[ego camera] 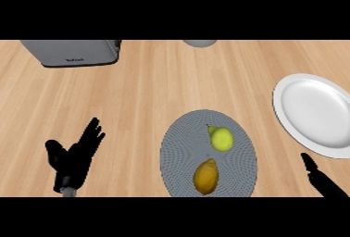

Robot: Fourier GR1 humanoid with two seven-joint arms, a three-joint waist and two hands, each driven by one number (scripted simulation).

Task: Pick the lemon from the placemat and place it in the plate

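A yellow-green lemon (221,138) lies on the upper right part of a round grey placemat (179,152). Below it on the same mat lies a longer orange-brown fruit (206,176). The white plate (315,115) sits at the right edge, bare inside, just right of the mat. My left hand (72,157) is open at the lower left, fingers up, well left of the mat. My right hand (321,179) shows at the lower right corner, below the plate, with straight fingers that hold nothing.
A grey toaster (71,52) stands at the back left of the wooden counter. A small grey rounded object (199,42) peeks in at the top centre.
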